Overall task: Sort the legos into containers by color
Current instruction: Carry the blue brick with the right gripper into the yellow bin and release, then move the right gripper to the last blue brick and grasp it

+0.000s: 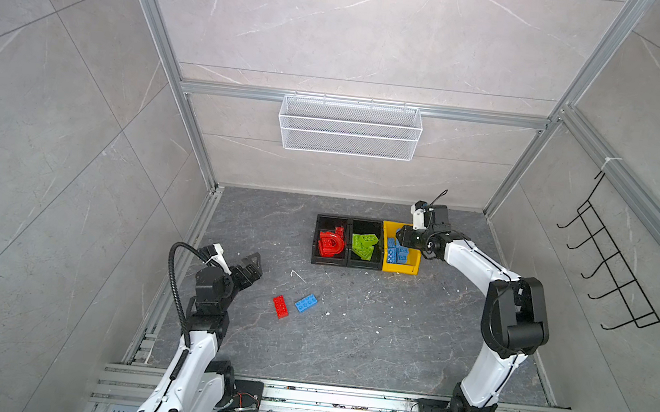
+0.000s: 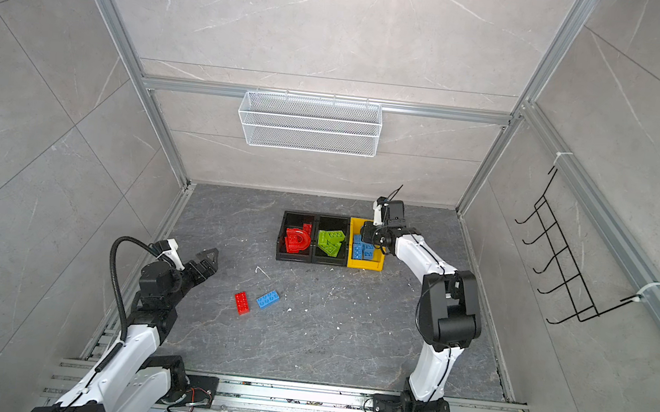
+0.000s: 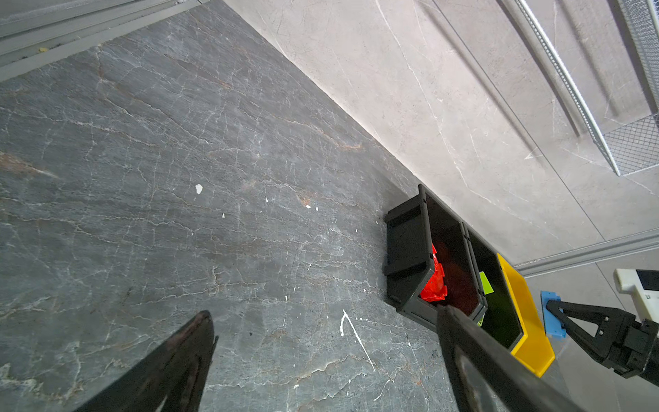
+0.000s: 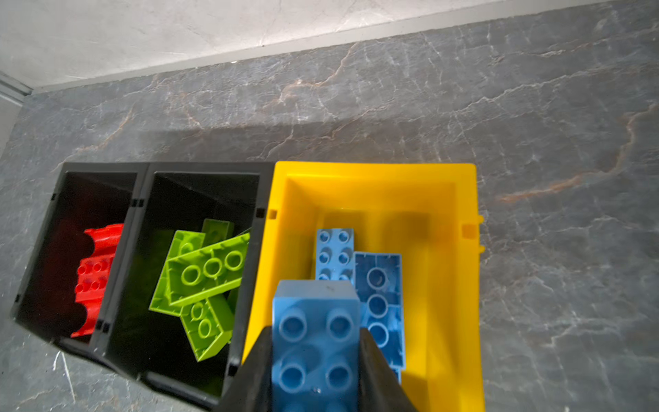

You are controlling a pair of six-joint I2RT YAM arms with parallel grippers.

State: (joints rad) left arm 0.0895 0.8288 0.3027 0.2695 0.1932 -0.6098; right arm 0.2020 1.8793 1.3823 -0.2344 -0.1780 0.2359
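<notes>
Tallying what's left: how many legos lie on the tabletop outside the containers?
2: a red brick and a blue brick, side by side near the left arm. The right tool grips a third brick. None seems hidden.

Left gripper (image 3: 325, 313) agape, right gripper (image 4: 315, 333) clamped

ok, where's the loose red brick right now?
In both top views the red brick lies on the table, left of centre, beside the loose blue brick.

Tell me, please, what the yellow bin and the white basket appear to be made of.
Yellow bin: likely moulded plastic, smooth and slightly glossy, uniform colour with rounded edges. White basket: apparently coated metal wire, a fine see-through mesh on thin rods.
</notes>
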